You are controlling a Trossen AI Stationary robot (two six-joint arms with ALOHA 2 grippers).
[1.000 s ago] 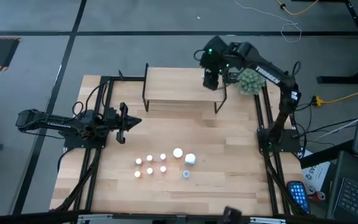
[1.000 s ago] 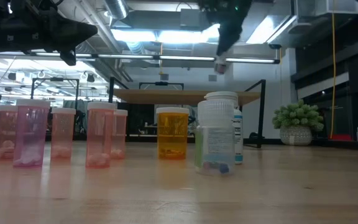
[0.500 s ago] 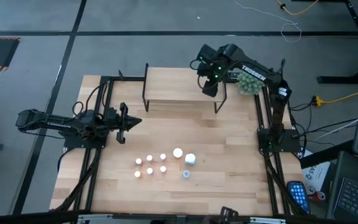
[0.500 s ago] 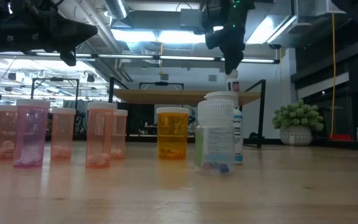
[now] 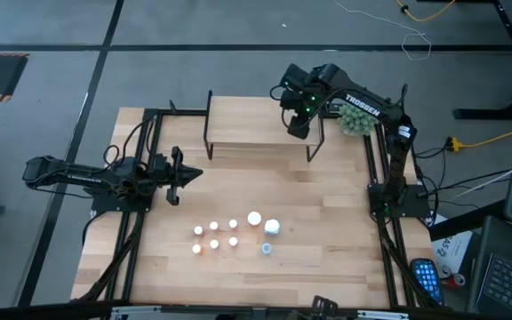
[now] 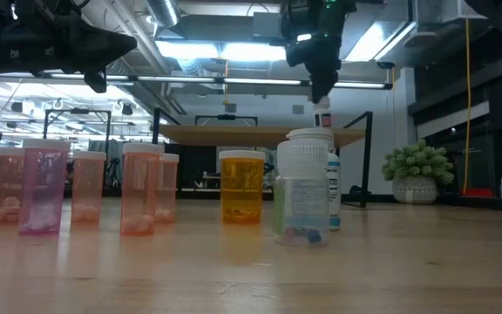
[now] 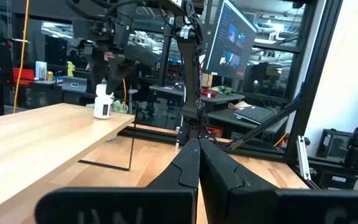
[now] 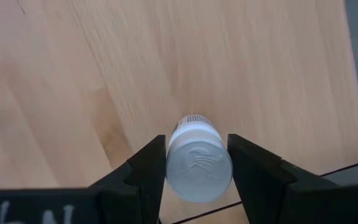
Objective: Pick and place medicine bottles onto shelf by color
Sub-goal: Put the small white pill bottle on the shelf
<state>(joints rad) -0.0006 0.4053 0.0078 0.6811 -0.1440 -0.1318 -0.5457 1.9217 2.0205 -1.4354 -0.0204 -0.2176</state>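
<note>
My right gripper (image 5: 299,127) is above the right end of the shelf (image 5: 256,124), shut on a small white bottle (image 6: 323,116), which also shows in the left wrist view (image 7: 102,102). Several white-capped bottles (image 5: 234,236) stand on their bases on the table nearer the front. In the low view these are pink ones (image 6: 42,187), an orange one (image 6: 242,186) and a larger clear one (image 6: 303,187). My left gripper (image 5: 185,175) is shut and empty above the table's left side. My right gripper pinches the white bottle's cap (image 8: 171,163) between its two fingers, one on each side. The fingers come from above, pointing down. The bottle is upright, and its base (image 7: 102,116) is at the shelf's top near the right end.
A green fuzzy plant ball (image 5: 356,117) stands just right of the shelf, close to my right arm. Black frame rails (image 5: 140,222) run along the table's left and right sides. Bare tabletop lies between the shelf and the bottle group.
My right gripper has come down and a little toward the near edge, over the shelf's right end, still shut on the white bottle. The bottle has gone from well above the shelf down to its top. In the last half second it has kept nearly still.
</note>
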